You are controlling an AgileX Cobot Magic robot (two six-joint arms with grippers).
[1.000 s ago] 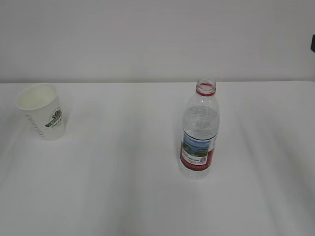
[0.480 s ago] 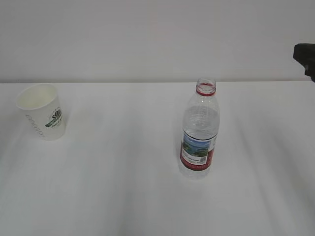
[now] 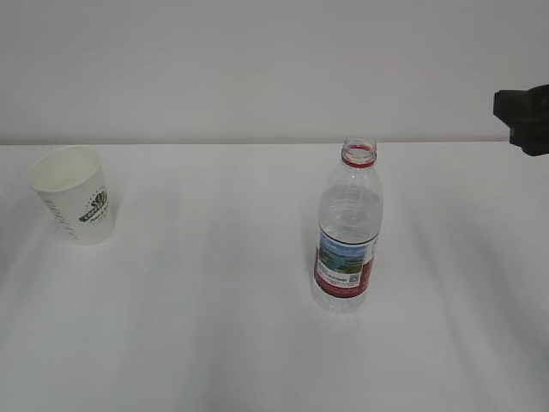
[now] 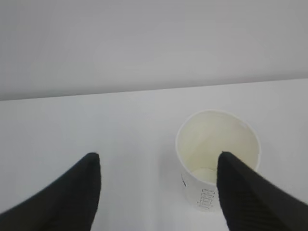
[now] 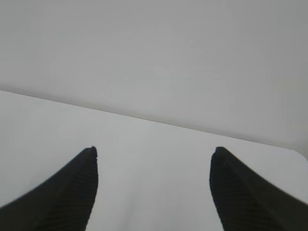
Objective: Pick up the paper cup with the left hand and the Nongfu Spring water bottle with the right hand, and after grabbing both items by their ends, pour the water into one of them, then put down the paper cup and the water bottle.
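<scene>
I take the Nongfu Spring water bottle (image 3: 346, 232) as my landmark: it stands upright on the white worktop (image 3: 214, 326), uncapped, its red neck ring on top and the red label with the landscape picture low on its body. Clear water (image 3: 348, 210) fills it to about the shoulder.

The paper cup (image 3: 72, 194) stands upright well to the left of the bottle and a little farther back, mouth open, green logo facing the bottle's side. From my left wrist camera I look down into the cup (image 4: 217, 161); its inside looks bare and dry.

My left claw (image 4: 156, 161) is spread wide, nothing between its fingers. Its right-hand fingertip (image 4: 228, 166) overlaps the cup's near rim in the picture; I cannot tell whether it touches. The other fingertip sits over bare worktop.

My right claw (image 5: 153, 156) is also spread wide and grips nothing, with only worktop and wall ahead of it. In the exterior view, a black piece of the right hand (image 3: 525, 116) shows at the frame edge, well to the right of the bottle and higher than its neck.
</scene>
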